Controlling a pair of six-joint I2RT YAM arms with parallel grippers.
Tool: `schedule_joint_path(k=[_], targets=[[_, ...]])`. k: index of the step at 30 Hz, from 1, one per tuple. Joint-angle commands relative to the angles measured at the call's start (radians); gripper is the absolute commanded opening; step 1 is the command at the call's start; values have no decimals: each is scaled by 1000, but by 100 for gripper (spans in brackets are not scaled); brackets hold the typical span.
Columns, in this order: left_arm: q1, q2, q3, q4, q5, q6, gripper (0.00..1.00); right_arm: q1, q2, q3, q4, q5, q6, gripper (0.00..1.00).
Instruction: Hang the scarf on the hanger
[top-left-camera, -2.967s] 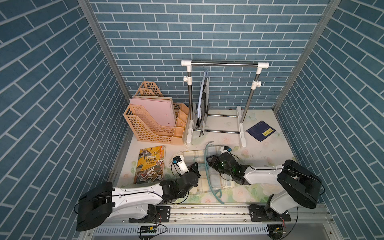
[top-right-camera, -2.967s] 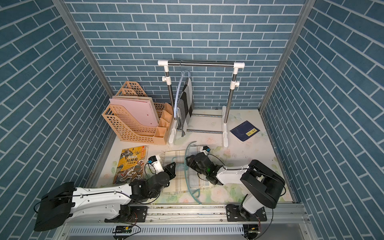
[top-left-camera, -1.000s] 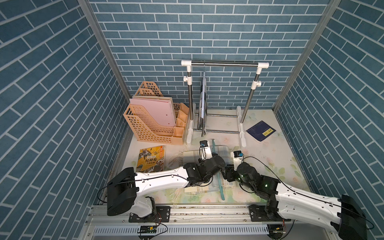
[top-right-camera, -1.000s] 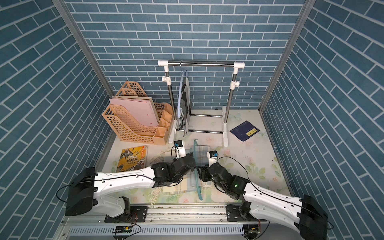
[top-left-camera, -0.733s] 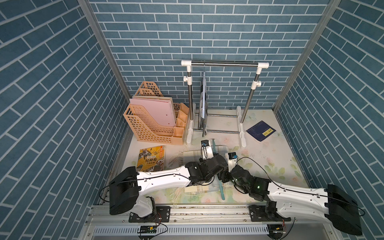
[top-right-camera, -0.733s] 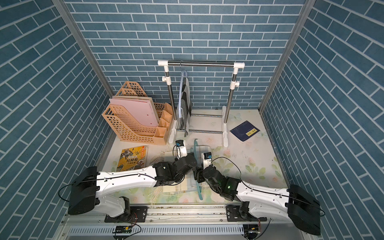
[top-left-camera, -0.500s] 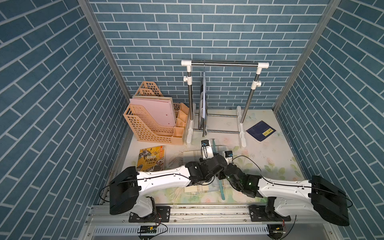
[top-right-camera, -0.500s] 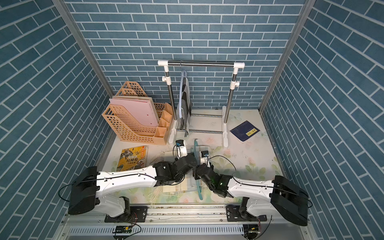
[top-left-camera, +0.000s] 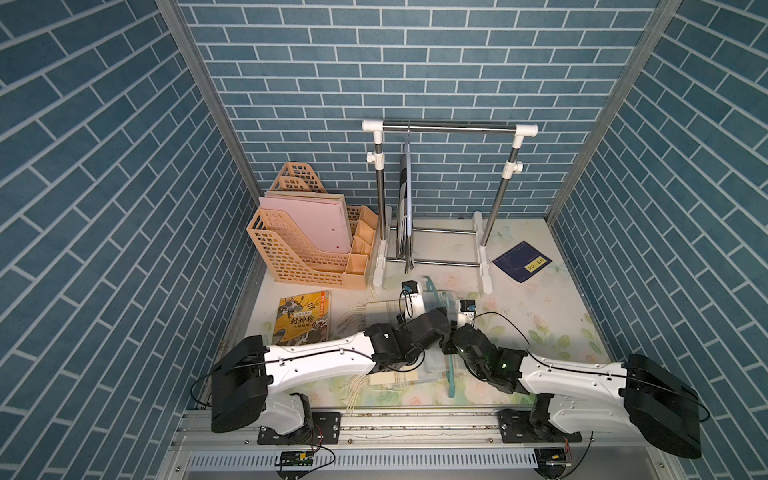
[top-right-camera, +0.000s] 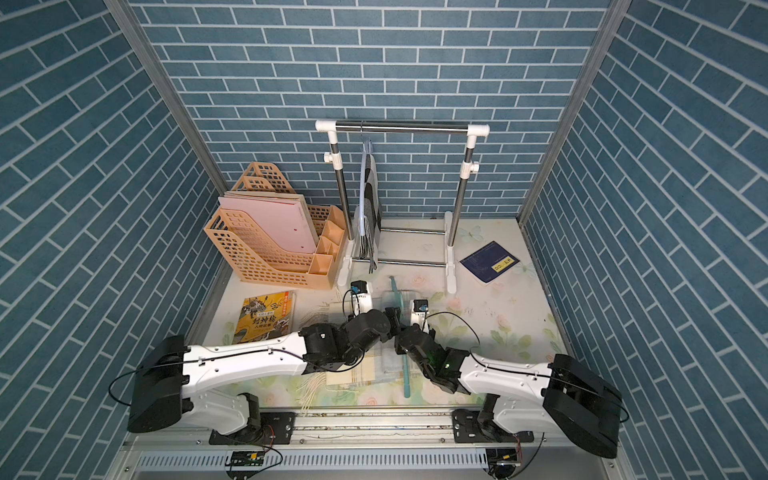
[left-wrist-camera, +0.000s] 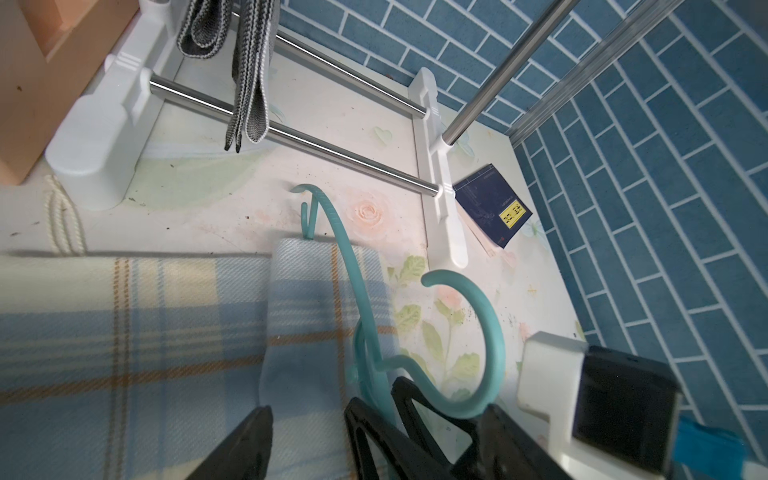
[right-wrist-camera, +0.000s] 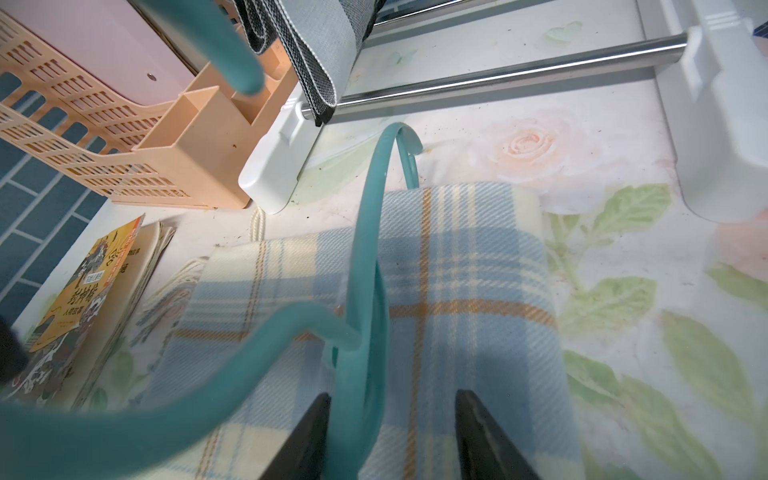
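**Two open grippers over one scarf and one hanger**

By count: two scarves, two hangers, two grippers, and one each of everything else. The plaid scarf (right-wrist-camera: 478, 291) lies flat on the table (top-left-camera: 540, 316) in front of the rack (top-left-camera: 449, 129), between the two grippers. The teal hanger (right-wrist-camera: 365, 249) is with it: one teal arm runs over the cloth, and the hanger's far end pokes out from under the scarf's far edge. The second scarf, a grey scarf (top-left-camera: 403, 199), hangs from the rack's top bar on a pale hanger (top-right-camera: 363, 195). A peach file organiser (top-left-camera: 307, 253) holding a pink folder (top-left-camera: 316, 220) stands to one side of the rack. One comic book (top-left-camera: 303, 320) lies in front of it, and one dark-blue booklet (top-left-camera: 521, 262) lies on the other side.

The left gripper (left-wrist-camera: 309, 446) has its jaws wide apart over a folded strip of the plaid scarf and grips nothing. The hanger's neck runs just beside one of its fingers.

The right gripper (right-wrist-camera: 392, 440) also has its jaws apart, less widely. The teal arm passes between them, close against one finger (right-wrist-camera: 309, 440) and clear of the other, so nothing is clamped.
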Motion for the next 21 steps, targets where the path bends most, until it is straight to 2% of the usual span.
schedule_joint_path(k=[1,3,7,11,15,21], targets=[[7,-69,-43,-16,18,20,91,-8,-23,-15,6,-24,-3,50],[20,-117,-82,-7,36,21,98,-11,-24,-14,7,-38,-8,51],[79,-207,-201,77,128,28,100,-12,-34,-10,2,-45,-16,51],[179,-242,-369,260,297,27,100,-16,-59,-15,0,-51,-15,49],[263,-123,-462,469,482,-7,97,-24,-74,-28,1,-75,2,43],[271,109,-386,612,594,-2,92,-26,-97,-39,-17,-76,14,42]])
